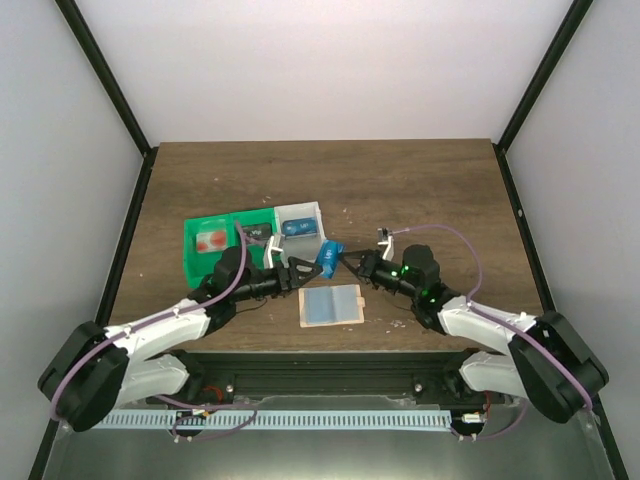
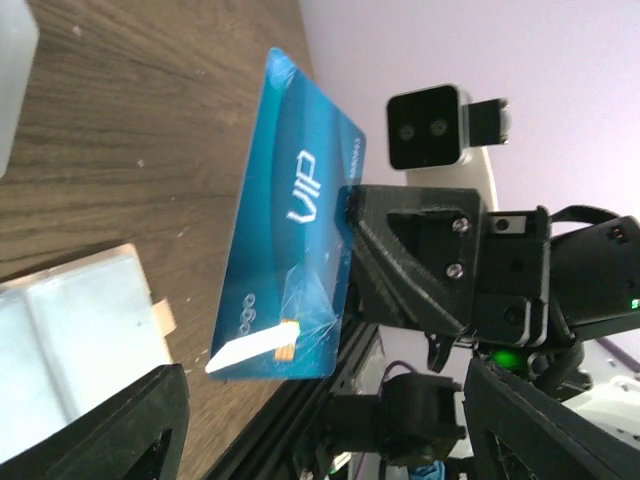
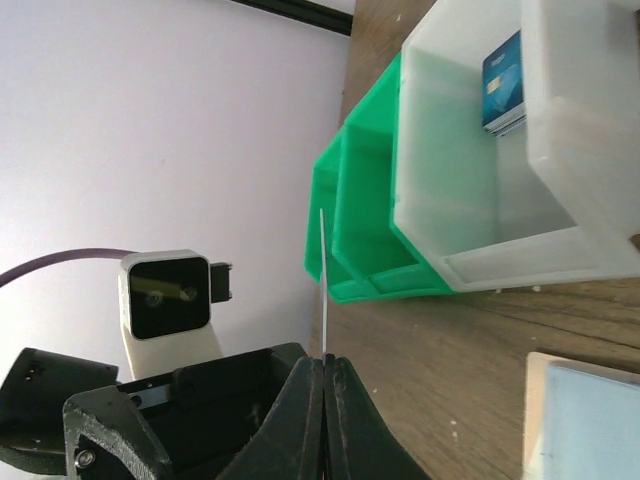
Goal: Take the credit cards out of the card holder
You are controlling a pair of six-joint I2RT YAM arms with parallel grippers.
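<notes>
The bright blue credit card [image 1: 330, 257] hangs in the air between my two grippers, above the table. My right gripper [image 1: 352, 261] is shut on its edge. In the right wrist view the card [image 3: 322, 280] shows edge-on, rising from the closed fingertips [image 3: 323, 368]. In the left wrist view the card [image 2: 290, 220] shows its "VIP" face. My left gripper [image 2: 320, 410] is open, its fingers either side of the card and apart from it. The tan card holder [image 1: 331, 305] lies open on the table below. The pale card with red circles [image 1: 210, 241] lies in the green tray.
The green compartment tray [image 1: 195, 262] stands at the left. The translucent white box [image 1: 315, 212] stands beside it with another blue card [image 3: 503, 85] inside. Both stand just behind the grippers. The card holder's corner also shows in the right wrist view [image 3: 585, 420].
</notes>
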